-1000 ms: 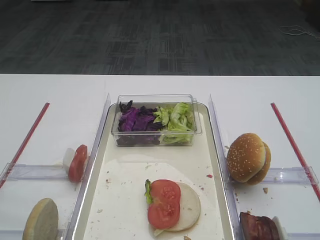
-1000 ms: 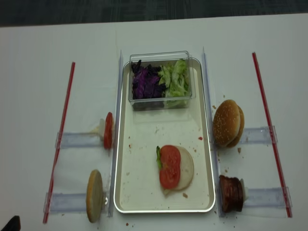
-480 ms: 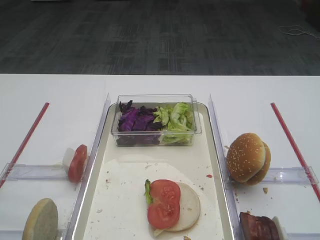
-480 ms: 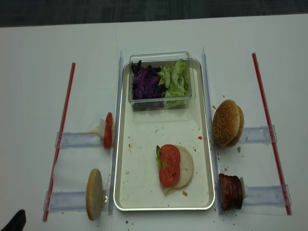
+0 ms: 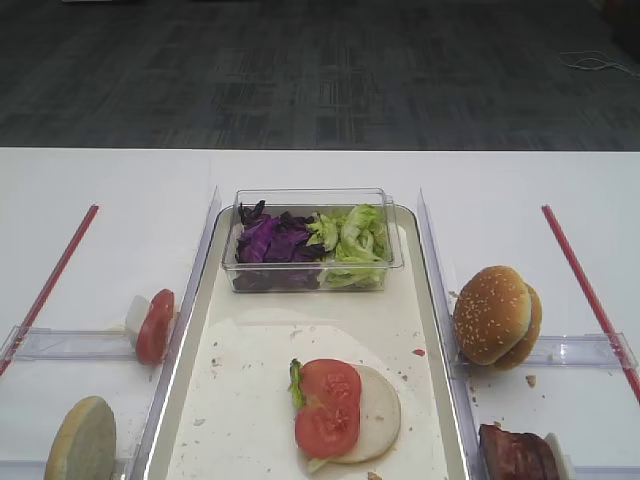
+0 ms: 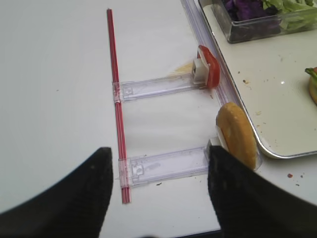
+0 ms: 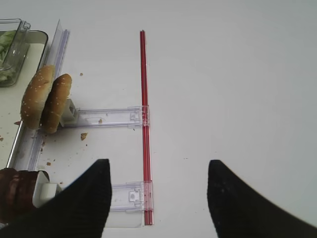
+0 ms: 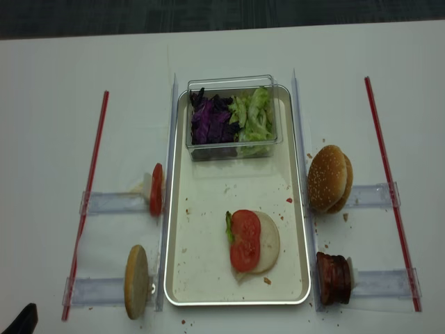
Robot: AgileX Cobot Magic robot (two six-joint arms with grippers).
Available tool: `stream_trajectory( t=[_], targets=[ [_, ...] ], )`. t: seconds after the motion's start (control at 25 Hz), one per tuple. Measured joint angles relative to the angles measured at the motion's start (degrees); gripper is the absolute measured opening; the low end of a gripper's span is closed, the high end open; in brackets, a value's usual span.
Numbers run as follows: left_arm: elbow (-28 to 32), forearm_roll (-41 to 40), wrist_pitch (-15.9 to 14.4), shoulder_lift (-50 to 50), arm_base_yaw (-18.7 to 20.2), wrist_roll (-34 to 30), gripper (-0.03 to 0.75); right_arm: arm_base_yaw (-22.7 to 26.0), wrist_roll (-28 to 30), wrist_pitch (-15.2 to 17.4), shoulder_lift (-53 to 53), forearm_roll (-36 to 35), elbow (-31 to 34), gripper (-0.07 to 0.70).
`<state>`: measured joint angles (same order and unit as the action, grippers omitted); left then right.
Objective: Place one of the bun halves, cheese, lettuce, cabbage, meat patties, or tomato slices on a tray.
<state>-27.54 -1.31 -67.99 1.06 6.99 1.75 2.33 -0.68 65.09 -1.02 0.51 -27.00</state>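
Two tomato slices (image 8: 245,240) are lying overlapped on a flat pale bun half (image 8: 267,243) in the near part of the tray (image 8: 208,278), with a bit of green leaf sticking out at their left edge. Sitting at the tray's far end is a clear tub (image 8: 232,116) holding purple cabbage (image 8: 210,120) on the left and lettuce (image 8: 254,115) on the right. Standing on edge left of the tray are one more tomato slice (image 8: 156,188) and a pale bun half (image 8: 136,281), each propped against a clear plastic holder (image 6: 158,86). Right of the tray, two sesame bun halves (image 8: 329,178) are leaning together, and meat patties (image 8: 334,278) are standing nearer the camera. Left gripper (image 6: 158,198) is hovering over the white table (image 6: 54,99) with fingers spread wide, grasping nothing. Right gripper (image 7: 158,198) is hanging above the right red strip (image 7: 144,124), fingers likewise parted and empty, well apart from the buns.
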Motion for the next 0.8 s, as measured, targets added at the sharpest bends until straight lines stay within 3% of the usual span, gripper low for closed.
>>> stream_trajectory(
  t=[0.24,0.8],
  targets=[
    [0.0,0.1,0.0,0.0,-2.3,0.0,0.423,0.0,0.0,0.0,0.0,0.0,0.0,0.466],
    [0.0,0.1,0.0,0.0,-2.4,0.0,0.423,0.0,0.0,0.1,0.0,0.0,0.0,0.466]
  ],
)
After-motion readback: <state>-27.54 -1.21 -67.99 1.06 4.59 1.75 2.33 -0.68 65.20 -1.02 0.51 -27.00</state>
